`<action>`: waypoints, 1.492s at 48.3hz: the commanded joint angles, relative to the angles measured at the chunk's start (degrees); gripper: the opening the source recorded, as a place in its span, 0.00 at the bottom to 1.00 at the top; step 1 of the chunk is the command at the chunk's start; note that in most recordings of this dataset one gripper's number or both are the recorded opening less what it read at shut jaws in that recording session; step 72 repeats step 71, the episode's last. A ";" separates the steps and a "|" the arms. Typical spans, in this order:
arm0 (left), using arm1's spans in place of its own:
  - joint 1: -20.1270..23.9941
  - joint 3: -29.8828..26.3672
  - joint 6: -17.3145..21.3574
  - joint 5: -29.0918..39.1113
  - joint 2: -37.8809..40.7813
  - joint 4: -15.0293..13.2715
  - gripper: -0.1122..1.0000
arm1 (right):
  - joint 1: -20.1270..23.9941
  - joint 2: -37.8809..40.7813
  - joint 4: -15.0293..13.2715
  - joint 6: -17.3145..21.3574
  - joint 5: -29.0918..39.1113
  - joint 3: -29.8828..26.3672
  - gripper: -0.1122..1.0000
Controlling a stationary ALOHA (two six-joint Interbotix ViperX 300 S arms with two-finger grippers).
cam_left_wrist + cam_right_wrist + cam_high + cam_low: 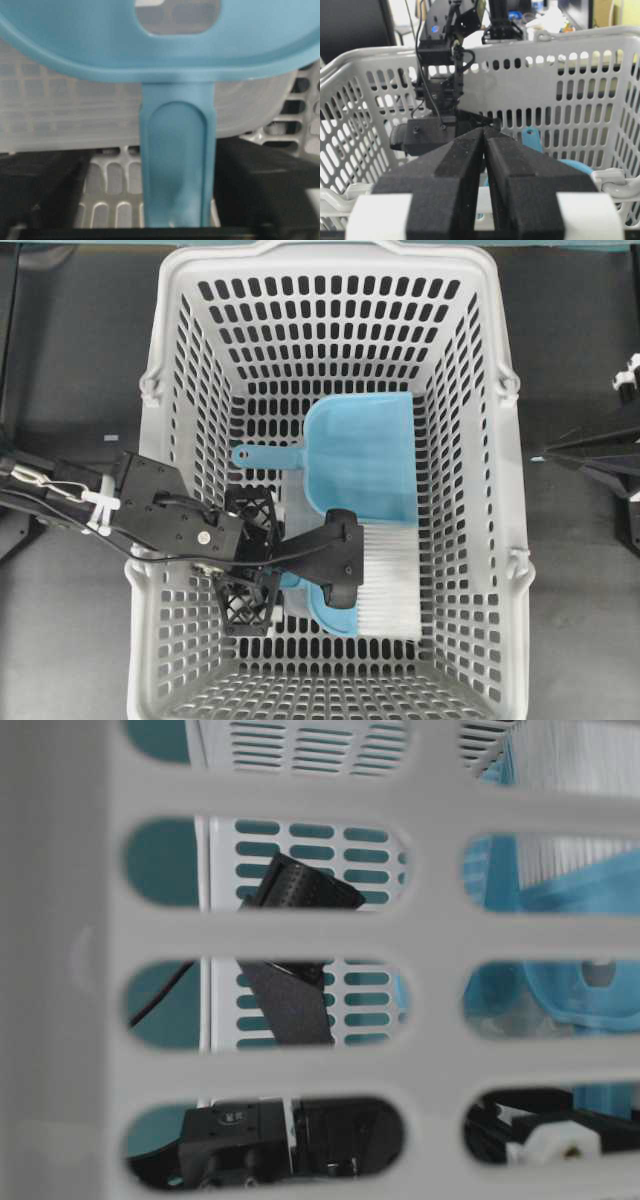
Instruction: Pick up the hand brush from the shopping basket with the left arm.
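The light-grey shopping basket (pixel 170 440) fills the overhead view. The light-blue hand brush lies in its near half, with white bristles (pixel 390 580) and a rounded blue back (pixel 338 617). My left gripper (pixel 343 562) reaches in from the left and is open. In the left wrist view (pixel 152 175) its black fingers (pixel 40 190) stand on either side of the brush handle (pixel 177 160). The handle lies against the right finger, with a gap to the left one. My right gripper (pixel 484 131) is shut and empty outside the basket's right wall, its tip showing in the overhead view (pixel 537 457).
A light-blue dustpan (pixel 360 455) lies just behind the brush inside the basket, handle pointing left. The basket walls surround my left gripper closely. The table-level view looks through the wall slots at a black finger (pixel 290 990) and blue plastic (pixel 560 990).
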 commanded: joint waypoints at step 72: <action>0.79 -34.72 4.31 41.48 -11.34 0.26 0.31 | 0.09 0.26 0.35 0.09 -0.70 -0.35 0.10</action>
